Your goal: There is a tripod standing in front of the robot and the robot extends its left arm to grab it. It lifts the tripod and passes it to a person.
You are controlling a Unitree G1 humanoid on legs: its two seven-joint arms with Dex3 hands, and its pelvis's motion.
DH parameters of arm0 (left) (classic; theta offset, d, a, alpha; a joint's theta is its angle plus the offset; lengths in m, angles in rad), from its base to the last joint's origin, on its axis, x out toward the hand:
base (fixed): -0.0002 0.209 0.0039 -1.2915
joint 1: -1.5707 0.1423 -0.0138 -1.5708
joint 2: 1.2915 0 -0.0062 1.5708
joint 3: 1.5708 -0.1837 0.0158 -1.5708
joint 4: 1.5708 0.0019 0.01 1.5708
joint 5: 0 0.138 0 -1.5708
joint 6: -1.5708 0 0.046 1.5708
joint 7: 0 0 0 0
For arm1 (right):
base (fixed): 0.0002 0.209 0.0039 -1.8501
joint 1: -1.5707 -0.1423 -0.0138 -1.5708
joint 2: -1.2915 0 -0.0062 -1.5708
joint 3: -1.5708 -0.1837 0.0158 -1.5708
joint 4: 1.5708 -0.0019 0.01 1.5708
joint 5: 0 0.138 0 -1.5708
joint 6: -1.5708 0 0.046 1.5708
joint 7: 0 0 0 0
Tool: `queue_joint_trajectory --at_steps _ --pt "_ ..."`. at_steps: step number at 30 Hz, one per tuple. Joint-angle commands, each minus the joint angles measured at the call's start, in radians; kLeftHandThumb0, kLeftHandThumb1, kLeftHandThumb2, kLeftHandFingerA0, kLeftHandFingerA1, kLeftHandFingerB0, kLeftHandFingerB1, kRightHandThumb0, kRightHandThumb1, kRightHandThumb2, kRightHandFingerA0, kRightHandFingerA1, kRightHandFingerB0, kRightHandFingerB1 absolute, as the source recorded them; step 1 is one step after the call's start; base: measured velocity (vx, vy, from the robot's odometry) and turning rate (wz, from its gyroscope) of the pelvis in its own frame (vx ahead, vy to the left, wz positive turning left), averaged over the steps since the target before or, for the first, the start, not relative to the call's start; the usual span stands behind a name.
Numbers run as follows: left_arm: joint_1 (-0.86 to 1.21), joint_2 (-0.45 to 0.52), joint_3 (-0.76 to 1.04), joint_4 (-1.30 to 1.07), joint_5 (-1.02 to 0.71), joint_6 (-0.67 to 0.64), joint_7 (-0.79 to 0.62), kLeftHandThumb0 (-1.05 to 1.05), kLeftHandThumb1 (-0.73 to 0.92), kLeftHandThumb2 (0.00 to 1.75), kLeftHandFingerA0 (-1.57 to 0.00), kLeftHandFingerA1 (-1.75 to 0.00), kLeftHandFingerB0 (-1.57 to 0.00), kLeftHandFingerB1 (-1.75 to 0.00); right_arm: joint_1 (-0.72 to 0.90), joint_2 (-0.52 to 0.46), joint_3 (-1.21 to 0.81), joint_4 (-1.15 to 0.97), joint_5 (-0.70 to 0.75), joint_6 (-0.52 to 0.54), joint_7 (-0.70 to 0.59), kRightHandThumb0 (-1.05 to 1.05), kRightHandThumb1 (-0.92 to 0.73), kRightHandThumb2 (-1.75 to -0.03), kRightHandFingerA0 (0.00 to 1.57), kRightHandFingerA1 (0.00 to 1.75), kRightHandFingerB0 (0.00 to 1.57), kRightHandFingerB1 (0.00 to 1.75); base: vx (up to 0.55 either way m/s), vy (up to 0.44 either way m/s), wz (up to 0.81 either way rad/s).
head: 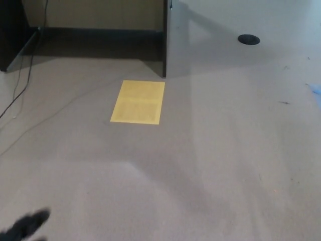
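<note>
Tripod was out of view; bare floor [210,165] showed.
Left hand [24,227] was a blurred dark tip cut off at the lower left corner, grip unreadable; a yellow sheet [138,101] lay well beyond.

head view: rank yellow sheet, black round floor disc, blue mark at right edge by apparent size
1. Yellow sheet, largest by far.
2. Black round disc.
3. Blue mark, cut off by the frame edge, so its rank against the disc is unsure.
</note>
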Motion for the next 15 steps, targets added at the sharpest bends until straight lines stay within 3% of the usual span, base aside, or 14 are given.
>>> queue_joint_trajectory --at_steps 1,5,6,11,12,13,14,15 --pt "0.044 0.017 0.088 0.451 0.0 -0.342 0.1 -0.64 0.4 0.72 -0.04 -0.38 -0.12 -0.18 0.046 0.01 -0.044 0.044 0.039 -0.038 -0.079 -0.42 -0.69 -0.62 0.73 0.43 0.48 0.36 0.0 0.0 0.0" --pt "0.024 0.032 0.065 0.582 0.035 -0.372 0.143 -0.61 0.42 0.7 -0.11 -0.4 -0.06 -0.27 0.051 0.008 -0.054 0.056 0.045 -0.037 -0.074 -0.42 -0.69 -0.61 0.71 0.43 0.47 0.36 0.0 0.0 0.0" --pt "0.02 0.039 0.058 0.598 0.042 -0.379 0.146 -0.3 0.33 0.88 -0.02 -0.49 0.0 -0.48 0.051 0.006 -0.051 0.059 0.041 -0.037 -0.073 -0.43 -0.69 -0.61 0.72 0.43 0.47 0.36 0.0 0.0 0.0" --pt "0.03 0.068 -0.004 0.676 0.106 -0.415 0.196 -0.25 0.41 0.91 -0.02 -0.48 0.0 -0.47 0.088 0.002 -0.047 0.06 0.034 -0.038 -0.07 -0.43 -0.69 -0.61 0.72 0.43 0.46 0.36 0.0 0.0 0.0" --pt "0.028 0.072 -0.017 0.688 0.117 -0.43 0.201 -0.22 0.46 0.93 -0.03 -0.49 -0.01 -0.47 0.091 -0.001 -0.045 0.06 0.03 -0.043 -0.074 -0.49 -0.56 -0.85 0.66 0.58 0.41 0.48 0.0 0.0 0.0" --pt "0.019 0.075 -0.025 0.704 0.121 -0.441 0.206 -0.22 0.46 0.93 -0.03 -0.49 -0.01 -0.47 0.088 -0.002 -0.045 0.061 0.029 -0.043 -0.076 -0.49 -0.56 -0.85 0.66 0.58 0.41 0.48 0.0 0.0 0.0" --pt "0.008 0.082 -0.041 0.719 0.133 -0.443 0.223 -0.38 0.49 0.62 -0.15 -0.36 -0.13 -0.31 0.086 -0.001 -0.049 0.058 0.032 -0.041 -0.073 -0.43 -0.68 -0.6 0.73 0.44 0.47 0.36 0.0 0.0 0.0" --pt "0.001 0.087 -0.052 0.732 0.139 -0.446 0.231 -0.39 0.5 0.64 -0.17 -0.36 -0.14 -0.32 0.086 0.0 -0.052 0.06 0.035 -0.042 -0.07 -0.42 -0.68 -0.6 0.72 0.44 0.47 0.36 0.0 0.0 0.0"
